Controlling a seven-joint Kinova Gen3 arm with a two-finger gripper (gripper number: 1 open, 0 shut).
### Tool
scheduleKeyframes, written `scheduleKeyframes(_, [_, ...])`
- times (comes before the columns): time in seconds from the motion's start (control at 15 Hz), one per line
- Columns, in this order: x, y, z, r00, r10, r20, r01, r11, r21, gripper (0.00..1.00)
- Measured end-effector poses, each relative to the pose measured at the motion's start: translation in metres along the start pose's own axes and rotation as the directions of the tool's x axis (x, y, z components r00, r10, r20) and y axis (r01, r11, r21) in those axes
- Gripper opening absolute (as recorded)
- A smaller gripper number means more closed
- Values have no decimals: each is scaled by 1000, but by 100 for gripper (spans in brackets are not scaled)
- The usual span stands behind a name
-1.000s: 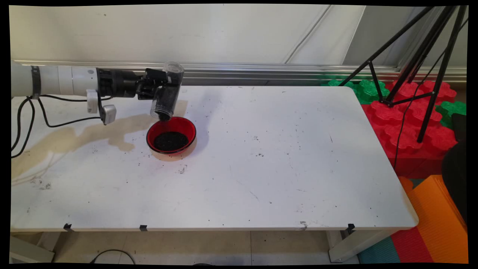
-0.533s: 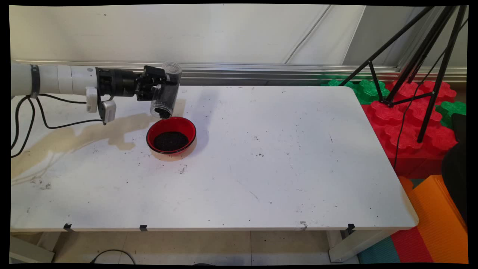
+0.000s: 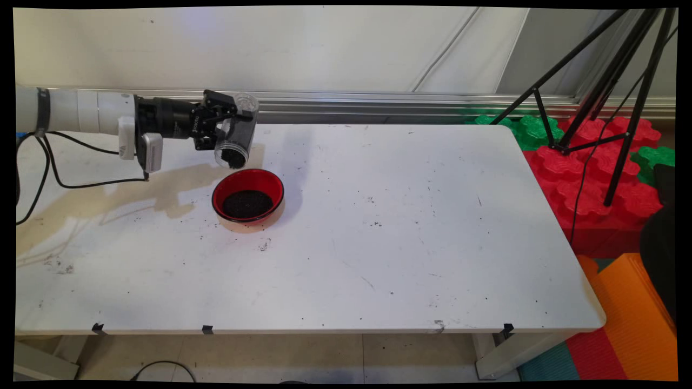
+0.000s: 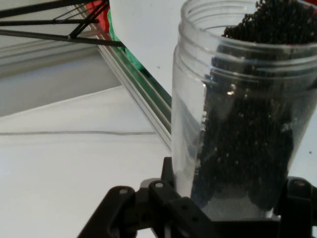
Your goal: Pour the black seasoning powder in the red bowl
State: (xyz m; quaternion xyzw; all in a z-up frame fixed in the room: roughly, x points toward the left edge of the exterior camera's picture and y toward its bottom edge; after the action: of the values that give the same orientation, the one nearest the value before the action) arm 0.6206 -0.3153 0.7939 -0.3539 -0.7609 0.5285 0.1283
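My gripper (image 3: 230, 127) is shut on a clear plastic jar (image 3: 236, 135) that is partly filled with small black grains. The jar is tipped with its open mouth down and toward the table's near side, above the far left rim of a red bowl (image 3: 248, 195). A heap of the same black grains lies in the bowl. In the hand view the jar (image 4: 237, 109) fills the right half, held in the black linkage, with grains piled against its right wall up to the mouth. My gripper (image 4: 223, 213) grips it near its base.
The arm's tan shadow (image 3: 108, 197) spreads over the table's left part, and black grains lie scattered around the bowl. Black cables (image 3: 48, 162) hang from the arm. A black tripod (image 3: 605, 97) stands on red and green foam blocks (image 3: 594, 173) right of the table.
The jar has risen a little and shifted left, away from the bowl, and is tilting back toward level. The stream of grains seen a second ago has stopped.
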Motion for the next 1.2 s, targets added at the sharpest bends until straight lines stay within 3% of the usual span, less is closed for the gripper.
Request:
scheduleKeyframes(0.27, [0,-4,-5,995,-99,-14,99,995,-5,0])
scheduleKeyframes(0.47, [0,-10,-9,982,-185,-26,184,983,-8,0])
scheduleKeyframes(0.87, [3,-26,-17,928,-369,-54,368,930,-15,0])
scheduleKeyframes(1.2, [7,-41,-24,862,-501,-83,500,865,-29,0])
